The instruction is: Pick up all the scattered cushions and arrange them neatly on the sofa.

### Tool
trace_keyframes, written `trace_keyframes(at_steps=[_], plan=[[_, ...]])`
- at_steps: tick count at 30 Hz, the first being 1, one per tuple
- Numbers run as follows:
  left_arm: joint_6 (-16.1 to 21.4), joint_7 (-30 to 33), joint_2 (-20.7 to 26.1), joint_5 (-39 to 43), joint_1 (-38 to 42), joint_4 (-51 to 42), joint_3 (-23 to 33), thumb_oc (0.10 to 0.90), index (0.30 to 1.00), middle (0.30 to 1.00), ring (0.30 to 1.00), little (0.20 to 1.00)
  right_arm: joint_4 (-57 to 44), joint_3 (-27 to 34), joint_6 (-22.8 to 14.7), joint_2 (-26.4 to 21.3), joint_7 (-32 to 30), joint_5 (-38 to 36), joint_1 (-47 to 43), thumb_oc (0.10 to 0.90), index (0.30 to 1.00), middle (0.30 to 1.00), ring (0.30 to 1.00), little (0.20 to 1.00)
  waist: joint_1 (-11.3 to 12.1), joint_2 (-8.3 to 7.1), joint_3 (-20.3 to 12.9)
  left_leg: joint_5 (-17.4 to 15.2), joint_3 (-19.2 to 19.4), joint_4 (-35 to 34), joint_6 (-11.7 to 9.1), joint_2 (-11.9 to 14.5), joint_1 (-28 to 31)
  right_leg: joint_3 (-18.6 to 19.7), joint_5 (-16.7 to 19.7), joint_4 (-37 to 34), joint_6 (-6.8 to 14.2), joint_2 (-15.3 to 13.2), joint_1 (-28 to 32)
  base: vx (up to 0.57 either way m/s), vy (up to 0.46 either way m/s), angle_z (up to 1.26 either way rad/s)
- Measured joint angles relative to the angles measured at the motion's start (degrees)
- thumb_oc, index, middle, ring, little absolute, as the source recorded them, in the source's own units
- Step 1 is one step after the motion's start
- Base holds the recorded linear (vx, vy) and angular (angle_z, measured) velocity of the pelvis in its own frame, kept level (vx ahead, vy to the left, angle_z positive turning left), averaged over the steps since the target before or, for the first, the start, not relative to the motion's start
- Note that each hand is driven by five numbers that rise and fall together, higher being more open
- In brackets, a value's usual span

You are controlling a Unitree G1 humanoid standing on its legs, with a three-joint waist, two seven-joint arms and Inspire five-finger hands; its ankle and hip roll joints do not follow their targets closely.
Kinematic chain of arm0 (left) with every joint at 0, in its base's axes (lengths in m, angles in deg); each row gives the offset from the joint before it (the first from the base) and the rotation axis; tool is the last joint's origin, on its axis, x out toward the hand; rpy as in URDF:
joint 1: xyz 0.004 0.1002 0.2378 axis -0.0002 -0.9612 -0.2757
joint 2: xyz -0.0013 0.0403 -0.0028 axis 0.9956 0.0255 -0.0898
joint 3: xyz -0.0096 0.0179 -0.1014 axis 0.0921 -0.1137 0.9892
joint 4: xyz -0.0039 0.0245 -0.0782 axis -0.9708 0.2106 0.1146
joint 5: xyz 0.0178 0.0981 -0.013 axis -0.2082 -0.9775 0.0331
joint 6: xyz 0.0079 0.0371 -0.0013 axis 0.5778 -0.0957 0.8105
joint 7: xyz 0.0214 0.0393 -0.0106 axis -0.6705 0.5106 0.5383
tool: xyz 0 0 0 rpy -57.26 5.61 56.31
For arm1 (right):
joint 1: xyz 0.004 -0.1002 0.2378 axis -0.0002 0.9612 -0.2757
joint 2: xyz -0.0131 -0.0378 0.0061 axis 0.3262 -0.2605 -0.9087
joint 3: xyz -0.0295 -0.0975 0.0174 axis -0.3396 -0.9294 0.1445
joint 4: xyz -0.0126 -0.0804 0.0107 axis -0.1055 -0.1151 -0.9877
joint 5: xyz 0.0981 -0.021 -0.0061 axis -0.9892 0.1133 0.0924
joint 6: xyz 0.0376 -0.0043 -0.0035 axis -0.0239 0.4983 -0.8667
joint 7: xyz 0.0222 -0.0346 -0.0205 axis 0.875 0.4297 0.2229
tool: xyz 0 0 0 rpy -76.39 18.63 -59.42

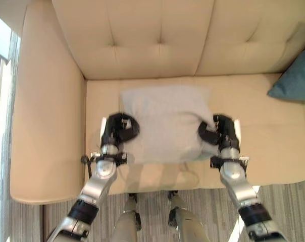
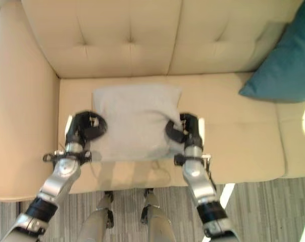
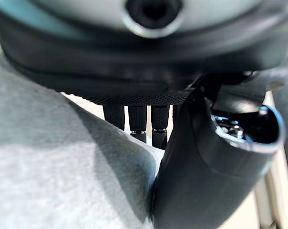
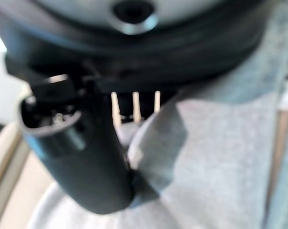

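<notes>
Clamping grey cushion (image 1: 165, 123) between my left robot hand (image 1: 119, 128) and right robot hand (image 1: 215, 133); uneven release risks it sliding off the sofa (image 1: 157, 45).

A cushion (image 1: 165, 121) is held up over the sofa (image 1: 142, 45) seat before me, toward its left end, in front of the backrest. My left hand (image 1: 119, 127) is at its left edge and my right hand (image 1: 218, 132) at its right edge. A second cushion (image 2: 289, 63) leans far right against the backrest.
</notes>
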Motion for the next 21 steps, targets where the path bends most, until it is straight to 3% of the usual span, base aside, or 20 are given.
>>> trace_keyframes(at_steps=[5, 8, 12, 15, 21], plan=[[2.4, 5.0, 0.2, -2.1, 8.5, 0.5, 1.0, 0.4, 0.3, 0.3, 0.3, 0.3, 0.0, -0.1, -0.1, -1.2, -3.6, 2.6, -9.0, 0.4, 0.3, 0.3, 0.3, 0.3, 0.1, 0.79, 0.4, 0.1, -0.5, 0.0, 0.0, 0.0, -2.6, -0.7, 0.0, 0.0, 0.0, -0.1, -2.3, 0.01, 0.01, 0.05], [3.0, 8.4, -0.5, -4.7, 9.5, -5.8, 2.6, 0.4, 0.3, 0.3, 0.3, 0.3, -5.4, 0.5, -0.1, -3.5, -6.4, 7.2, -10.3, 0.4, 0.3, 0.3, 0.3, 0.3, 0.0, 0.77, 0.5, 0.1, -0.5, 0.0, 0.0, -0.2, -2.9, -0.4, 0.0, 0.0, 0.0, -0.4, -2.6, 0.01, 0.01, 0.01], [3.3, 14.8, -0.1, -16.5, 12.0, -8.7, 2.7, 0.4, 0.3, 0.3, 0.3, 0.3, -11.0, 0.2, -0.1, -6.7, -12.4, 19.4, -11.8, 0.4, 0.3, 0.3, 0.3, 0.3, 0.0, 0.65, 1.8, 0.1, -0.4, 0.0, -0.1, -0.2, -2.9, -0.2, 0.0, 0.0, 0.0, -0.8, -2.5, -0.01, -0.005, 0.01], [3.4, 16.6, 1.7, -20.3, 15.6, -5.5, -0.5, 0.4, 0.3, 0.3, 0.3, 0.3, -6.9, -2.7, -0.1, -12.7, -16.0, 26.1, -16.9, 0.4, 0.3, 0.3, 0.3, 0.3, -0.1, 0.64, 1.9, 0.1, -0.8, 0.0, -0.1, -0.2, -3.3, -0.6, 0.0, 0.0, 0.0, -0.8, -2.7, 0.0, -0.027, 0.05], [4.3, 18.5, 1.9, -19.8, 20.8, 1.4, -4.3, 0.4, 0.3, 0.3, 0.3, 0.3, 3.6, -7.8, 0.1, -14.8, -20.6, 27.3, -26.3, 0.4, 0.3, 0.3, 0.3, 0.3, -0.4, 0.61, 1.9, 0.3, -1.5, 0.1, -0.2, 0.0, -6.8, -0.6, 0.4, 0.0, 0.0, -0.3, -6.1, 0.0, -0.014, 0.0]])
